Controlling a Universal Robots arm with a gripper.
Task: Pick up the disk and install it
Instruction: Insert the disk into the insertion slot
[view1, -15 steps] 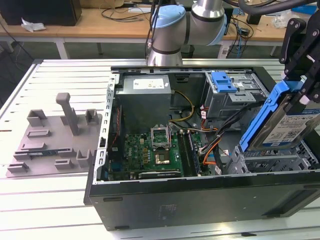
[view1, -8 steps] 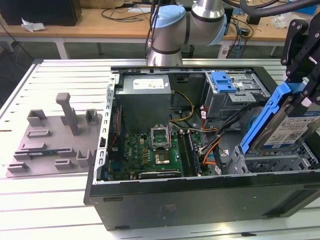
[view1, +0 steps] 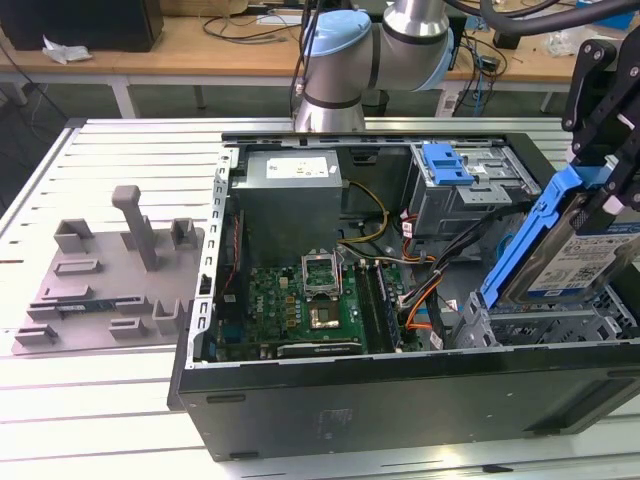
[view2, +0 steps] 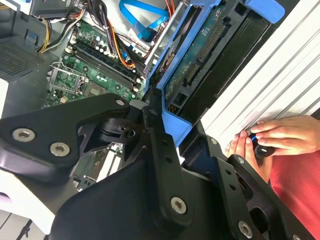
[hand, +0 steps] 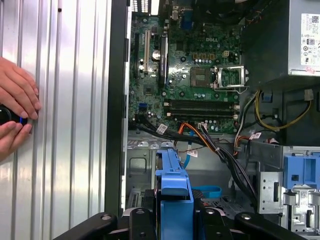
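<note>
My gripper is shut on the disk, a silver drive with a white-and-blue label and blue rails. The disk hangs tilted, its lower end just above the metal drive bay at the front corner of the open computer case, on the exterior view's right. In the second wrist view the disk sits between the black fingers of the gripper. In the first wrist view its blue rail rises from the gripper.
Inside the case lie the motherboard, the power supply, a bundle of cables and a blue-topped cage. A grey fixture tray rests on the slatted table. A person's hands hold a small black device beside the case.
</note>
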